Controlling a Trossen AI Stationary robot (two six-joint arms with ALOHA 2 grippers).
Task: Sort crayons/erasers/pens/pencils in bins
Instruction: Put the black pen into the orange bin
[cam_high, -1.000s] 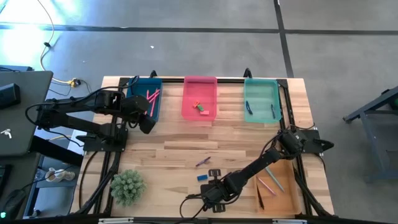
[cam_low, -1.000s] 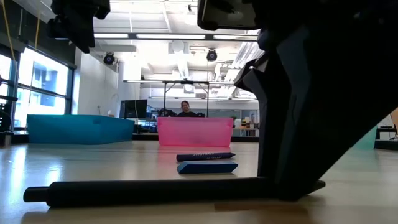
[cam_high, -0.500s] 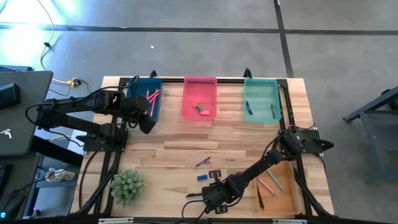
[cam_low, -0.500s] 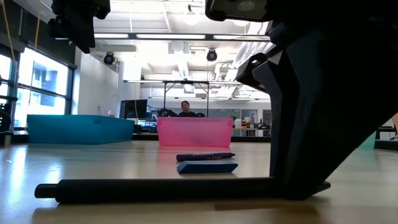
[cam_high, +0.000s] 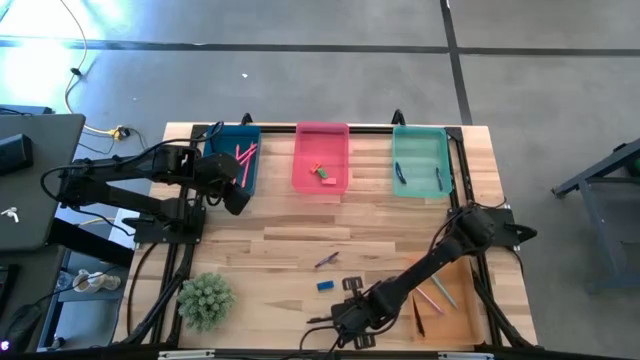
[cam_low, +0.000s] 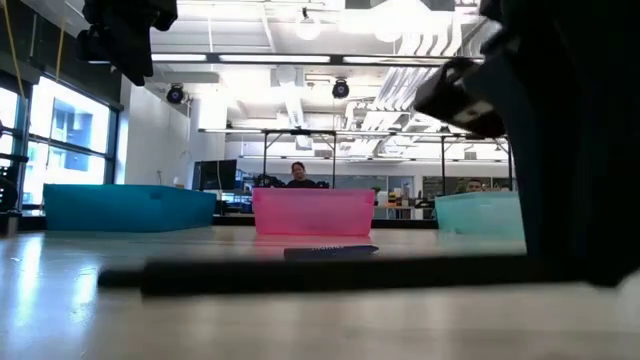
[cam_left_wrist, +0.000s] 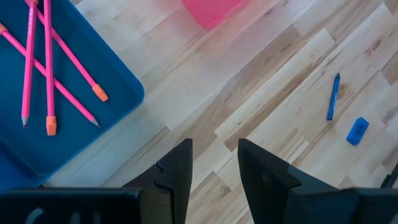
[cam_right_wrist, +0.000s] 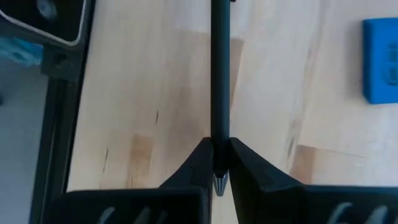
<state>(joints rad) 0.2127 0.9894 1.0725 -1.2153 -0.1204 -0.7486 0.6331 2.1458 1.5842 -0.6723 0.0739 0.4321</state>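
My right gripper (cam_high: 350, 318) is shut on a long black pen (cam_right_wrist: 219, 74) near the table's near edge. The pen shows as a dark level bar in the low view (cam_low: 330, 275). A blue eraser (cam_high: 325, 285) and a blue crayon (cam_high: 326, 260) lie flat on the wood just beyond it. The dark blue bin (cam_high: 235, 160), pink bin (cam_high: 322, 160) and teal bin (cam_high: 420, 160) stand along the far edge. The orange bin (cam_high: 445, 300) sits at the near right under the right arm. My left gripper (cam_left_wrist: 214, 168) is open and empty, above the wood beside the blue bin. My right gripper pinches the pen between its two fingers at its tip end (cam_right_wrist: 219, 146). The silver tip (cam_right_wrist: 219, 183) pokes out behind the fingers. The fingers come from above. The pen is level, reaches toward the table's left and appears lifted clear of the wood.
Pink pencils (cam_left_wrist: 46, 68) lie in the dark blue bin, small pieces in the pink bin, pens in the teal bin and sticks in the orange bin. A green spiky plant (cam_high: 205, 298) stands at the near left. Bare wood lies mid-table.
My right gripper, part open before and now shut on the black pen, has moved toward the table's right and near edge. The pen has gone with it, from lying on the wood to level just above it.
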